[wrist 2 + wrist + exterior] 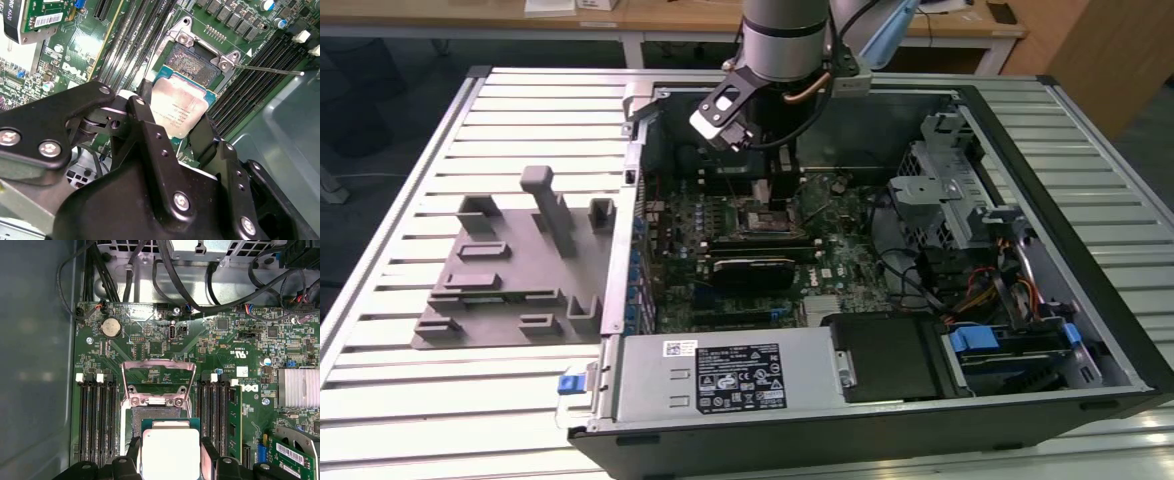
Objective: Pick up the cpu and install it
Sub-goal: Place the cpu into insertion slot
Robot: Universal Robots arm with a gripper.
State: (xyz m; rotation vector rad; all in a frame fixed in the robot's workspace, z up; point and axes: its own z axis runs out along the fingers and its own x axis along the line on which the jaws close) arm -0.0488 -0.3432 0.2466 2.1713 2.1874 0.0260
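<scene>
My gripper is shut on the cpu, a flat square chip with a pale silver top and green edge, one black finger on each side of it. In the first wrist view the cpu hangs level just over the near edge of the open socket, whose metal load plate stands flipped up. The exterior view shows the gripper reaching down into the computer case, just above the socket on the motherboard.
Memory slots flank the socket, and its thin release lever sticks out sideways. A black module lies beside the socket. A power supply and drive cage crowd the case. Grey holder blocks stand on the slatted table.
</scene>
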